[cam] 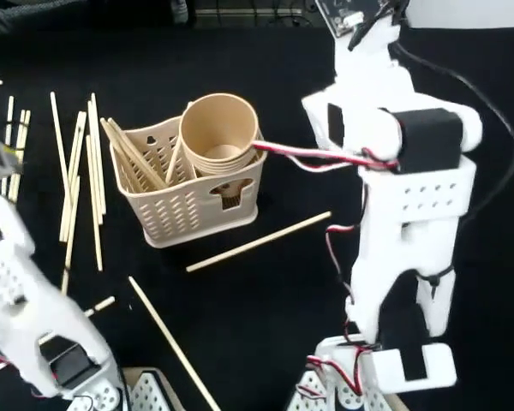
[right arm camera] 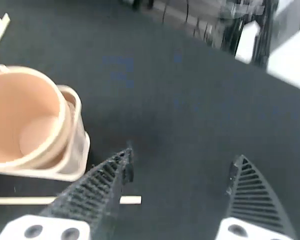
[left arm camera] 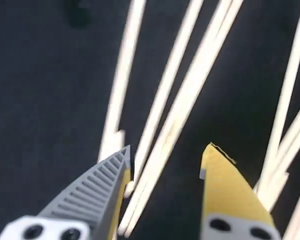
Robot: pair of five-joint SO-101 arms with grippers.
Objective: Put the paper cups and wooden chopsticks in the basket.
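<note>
A beige slotted basket (cam: 184,201) holds a stack of paper cups (cam: 218,128) and several wooden chopsticks (cam: 133,154). More chopsticks (cam: 77,175) lie loose to its left, and one (cam: 259,241) lies in front of it to the right. My left gripper (left arm camera: 162,165) is open just above a bundle of chopsticks (left arm camera: 190,95), with its grey and yellow fingers on either side of them. My right gripper (right arm camera: 180,165) is open over bare cloth beside the basket (right arm camera: 77,150), holding nothing; the cups (right arm camera: 25,122) and a single chopstick (right arm camera: 20,200) lie near it.
A long chopstick (cam: 173,342) lies diagonally near the front edge, and another passes under the left arm (cam: 17,291). The right arm's white body (cam: 407,214) stands right of the basket with red cables (cam: 308,156) reaching its rim.
</note>
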